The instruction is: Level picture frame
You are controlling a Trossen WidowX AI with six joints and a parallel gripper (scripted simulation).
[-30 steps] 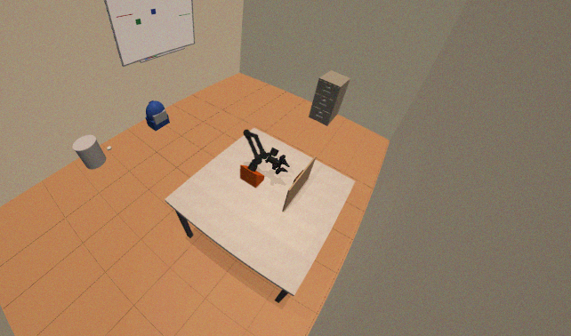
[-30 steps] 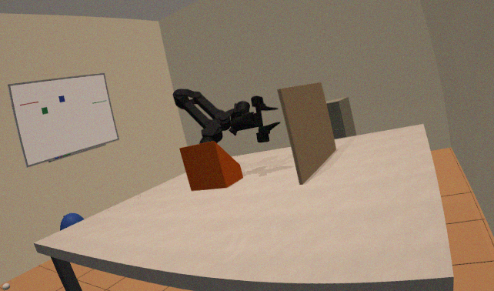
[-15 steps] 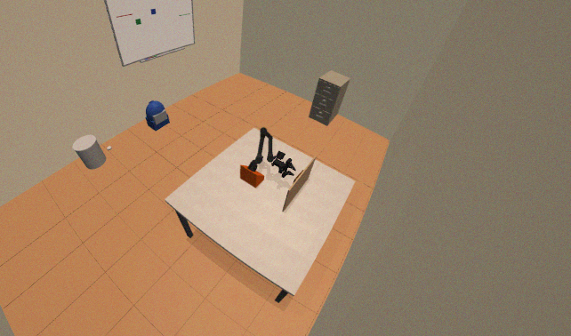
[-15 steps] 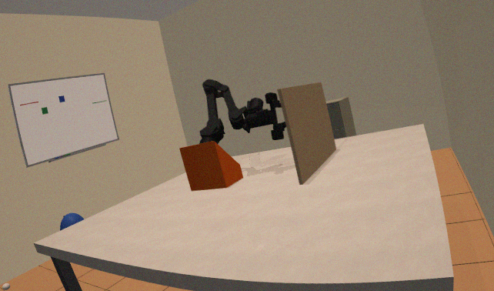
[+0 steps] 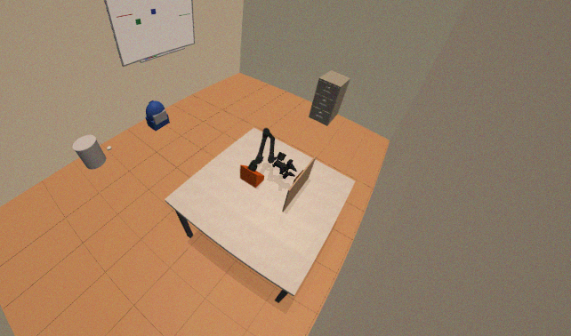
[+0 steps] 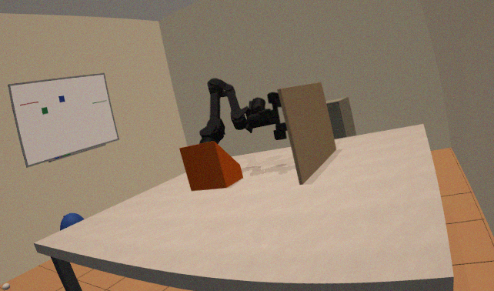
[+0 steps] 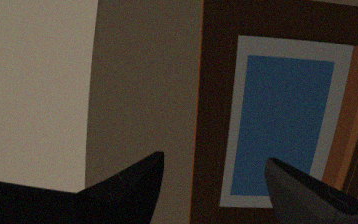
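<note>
The picture frame [image 7: 213,90], dark brown with a pale mat around a blue picture, hangs on the brown panel [image 5: 296,192] [image 6: 309,127] [image 7: 142,90]. In the wrist view its left edge runs up between the fingertips, and its right side is partly cut off. I cannot tell how far it is from level. The screw and the notched strip are hidden. My gripper [image 7: 214,163] [image 5: 295,172] is open, close in front of the panel. One finger shows left of the frame, the other overlaps the picture. Contact cannot be told. In the exterior view the panel hides the fingertips.
The arm stands behind an orange block [image 5: 252,176] [image 6: 204,167] on the pale table [image 5: 236,218] [image 6: 258,231]. A filing cabinet [image 5: 329,99] stands on the floor beyond the table. A whiteboard [image 5: 160,36] [image 6: 73,127] hangs on the far wall.
</note>
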